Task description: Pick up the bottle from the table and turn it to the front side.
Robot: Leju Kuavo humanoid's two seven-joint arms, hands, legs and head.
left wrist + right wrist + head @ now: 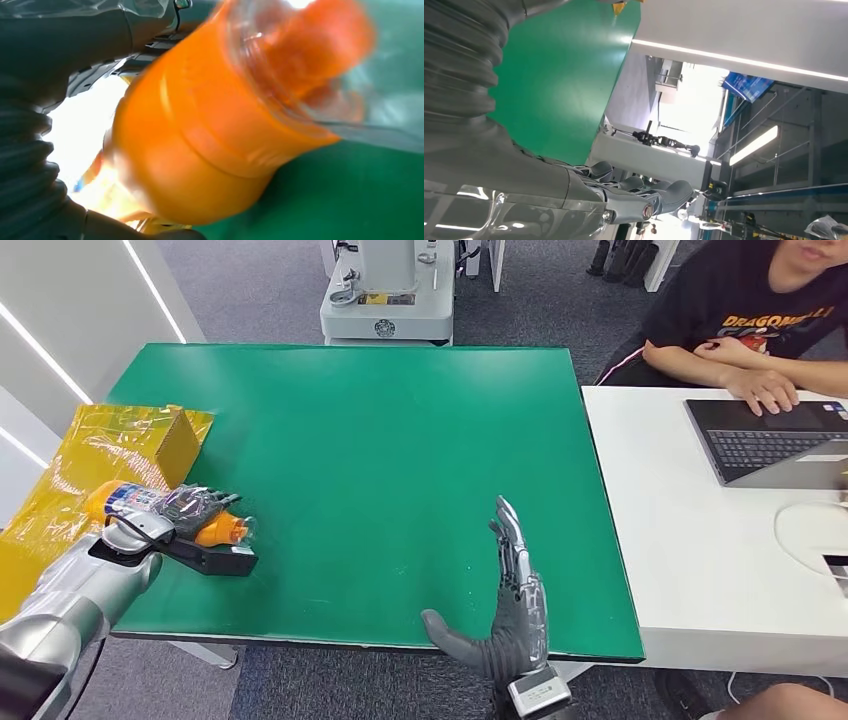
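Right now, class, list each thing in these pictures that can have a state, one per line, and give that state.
bottle: orange, lying sideways, gripped by the left hand at the table's left edge.
left hand: fingers closed around the bottle.
right hand: holds nothing, fingers straight, apart from the thumb.
yellow box: standing up, partly hanging off the green table.
laptop: open, a person's hand resting beside it.
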